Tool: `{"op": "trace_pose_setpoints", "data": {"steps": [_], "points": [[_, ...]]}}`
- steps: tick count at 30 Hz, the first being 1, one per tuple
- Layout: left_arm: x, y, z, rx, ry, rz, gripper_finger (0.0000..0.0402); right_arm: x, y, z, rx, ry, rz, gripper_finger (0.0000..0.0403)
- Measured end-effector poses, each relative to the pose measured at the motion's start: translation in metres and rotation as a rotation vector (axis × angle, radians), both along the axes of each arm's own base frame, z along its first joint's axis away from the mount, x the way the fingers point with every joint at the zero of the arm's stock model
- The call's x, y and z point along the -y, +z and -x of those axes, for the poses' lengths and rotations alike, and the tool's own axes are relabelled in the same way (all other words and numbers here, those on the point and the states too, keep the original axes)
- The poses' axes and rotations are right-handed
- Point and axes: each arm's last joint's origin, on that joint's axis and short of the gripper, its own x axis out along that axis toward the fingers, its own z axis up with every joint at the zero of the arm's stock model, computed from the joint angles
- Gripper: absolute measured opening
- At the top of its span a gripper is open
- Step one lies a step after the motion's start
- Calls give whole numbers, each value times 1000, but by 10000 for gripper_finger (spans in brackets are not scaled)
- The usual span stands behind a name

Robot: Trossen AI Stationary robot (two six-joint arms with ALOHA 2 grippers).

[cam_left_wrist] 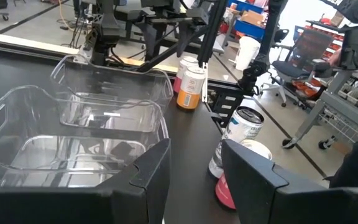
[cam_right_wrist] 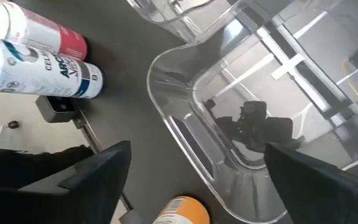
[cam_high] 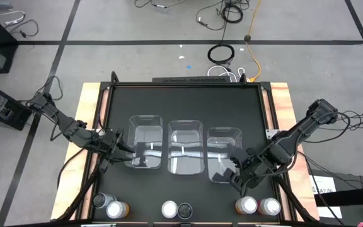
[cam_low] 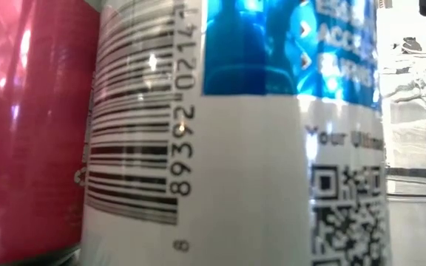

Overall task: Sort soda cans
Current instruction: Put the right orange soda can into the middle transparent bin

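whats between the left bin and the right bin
A third clear bin, the middle one of the row, sits between the left bin and the right bin; the high view shows it, with no can visible inside.

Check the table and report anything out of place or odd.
Nothing is spilled or knocked over. The six cans stand in pairs along the table's near edge, the three clear bins sit in a row. One oddity: the middle pair stands so close to the low camera that it fills that view.
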Motion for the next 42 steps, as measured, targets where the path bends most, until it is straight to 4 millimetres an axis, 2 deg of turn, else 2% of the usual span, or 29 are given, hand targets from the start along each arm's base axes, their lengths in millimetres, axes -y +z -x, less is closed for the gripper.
{"op": "trace_pose_setpoints", "data": {"steps": [5,21,35,42], "points": [[0,0,0,0,0,0,152,-2,1,-1,-1,-20,-55,386],[0,0,0,0,0,-1,152,-11,1,6,-68,-35,-159,386],[0,0,0,0,0,-1,152,-41,-1,31,-165,-81,-268,379],[0,0,0,0,0,-1,152,-61,19,27,-232,-58,-183,379]]}}
